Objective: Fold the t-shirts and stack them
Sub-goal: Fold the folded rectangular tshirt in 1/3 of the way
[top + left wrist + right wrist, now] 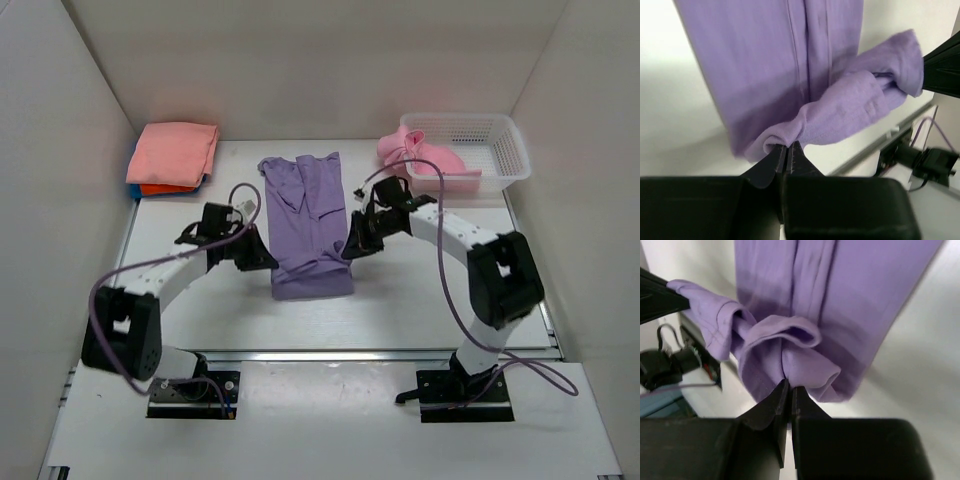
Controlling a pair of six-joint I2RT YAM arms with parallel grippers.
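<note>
A lavender-purple t-shirt [308,222] lies lengthwise in the table's middle, its sides folded in, its near end lifted. My left gripper [268,258] is shut on its near left corner; the left wrist view shows the pinched hem [790,134] at my left gripper [787,146]. My right gripper [350,246] is shut on the near right corner; the right wrist view shows bunched cloth [795,355] at my right gripper [789,385]. A folded salmon-pink t-shirt [174,152] tops a stack with orange [160,189] and blue [205,181] edges. A light pink t-shirt [420,160] hangs out of the basket.
A white mesh basket [500,150] stands at the back right. White walls enclose the table on three sides. A metal rail [380,355] runs along the table's near edge, in front of the arm bases.
</note>
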